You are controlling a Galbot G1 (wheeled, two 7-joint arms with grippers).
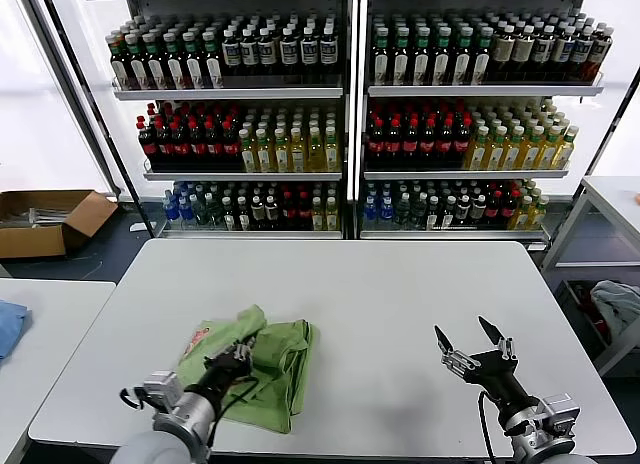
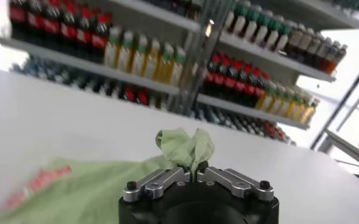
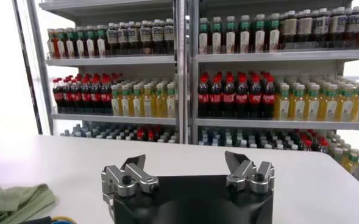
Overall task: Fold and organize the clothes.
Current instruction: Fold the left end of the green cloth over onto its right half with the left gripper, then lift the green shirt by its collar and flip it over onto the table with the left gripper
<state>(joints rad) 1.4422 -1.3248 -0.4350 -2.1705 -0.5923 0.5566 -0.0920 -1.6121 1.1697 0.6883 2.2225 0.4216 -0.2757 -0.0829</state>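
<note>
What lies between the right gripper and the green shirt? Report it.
Nothing visible. The right gripper hovers open over bare white table, and only empty tabletop separates it from the green polo shirt, which lies bunched on the robot's left side. The left gripper is already shut on a fold of it.

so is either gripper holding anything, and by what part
The left gripper is shut on a bunched fold of the green polo shirt. The right gripper is open and holds nothing.
</note>
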